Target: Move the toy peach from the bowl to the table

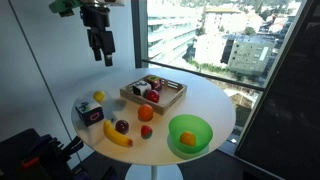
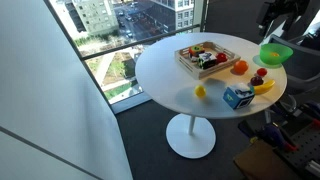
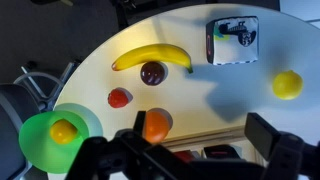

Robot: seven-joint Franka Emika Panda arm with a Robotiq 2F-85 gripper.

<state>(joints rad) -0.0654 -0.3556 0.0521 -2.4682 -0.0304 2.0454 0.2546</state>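
Observation:
The toy peach [image 3: 64,130] lies inside the bright green bowl [image 3: 32,145], at the lower left of the wrist view. The peach [image 1: 188,139] and the bowl [image 1: 190,125] also show in an exterior view, near the edge of the round white table [image 1: 200,100]. The bowl [image 2: 275,53] and the table [image 2: 170,75] show from another side. My gripper [image 1: 98,45] hangs high above the table, away from the bowl, open and empty. Its fingers [image 3: 200,150] frame the bottom of the wrist view. It shows at the top right of an exterior view [image 2: 280,15].
A wooden tray [image 1: 153,93] with toys stands at the back of the table. A banana [image 3: 150,58], a dark plum [image 3: 152,72], a small red fruit [image 3: 119,97], an orange round fruit [image 3: 155,125], a lemon [image 3: 287,84] and a blue box [image 3: 232,42] lie on the table. Large windows are close behind.

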